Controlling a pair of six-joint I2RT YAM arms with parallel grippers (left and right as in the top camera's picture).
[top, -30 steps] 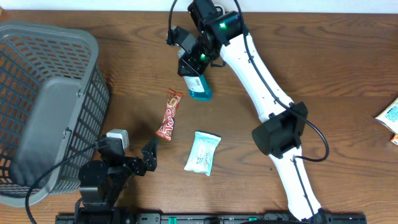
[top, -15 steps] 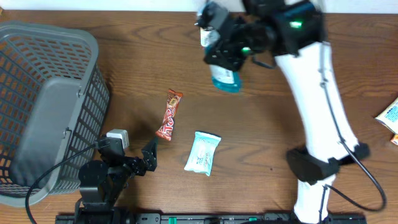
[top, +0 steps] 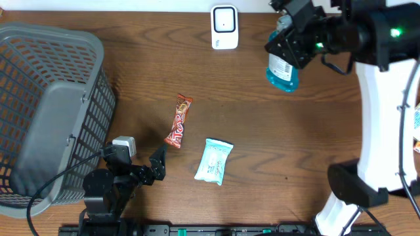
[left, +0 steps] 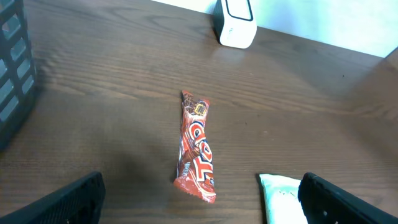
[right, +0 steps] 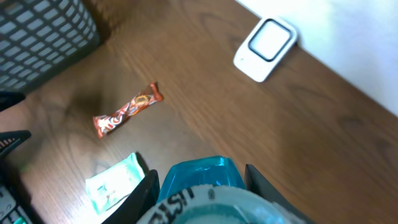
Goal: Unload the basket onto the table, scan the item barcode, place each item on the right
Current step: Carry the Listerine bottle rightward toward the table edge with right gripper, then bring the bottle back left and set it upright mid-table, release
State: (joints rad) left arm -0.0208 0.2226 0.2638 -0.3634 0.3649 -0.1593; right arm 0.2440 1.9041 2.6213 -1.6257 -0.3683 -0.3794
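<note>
Item: bottle of blue liquid, white label, held at the far right part of the table, raised off the wood. Holder: right gripper, jaws partly closed and clamped on the bottle's sides, one finger at either flank in the wrist view; the bottle's upper end is in view past the fingers. Orientation: long axis runs roughly from the far edge toward the near edge in the overhead view, slightly tilted, the blue rounded end projecting nearward past the fingers. Neighbour: white barcode scanner at the far edge, to the left of the bottle and apart from it. Left gripper: low at the near left, jaws spread fully wide, holding nothing. Also on the table: red candy bar, white sachet, grey basket.
</note>
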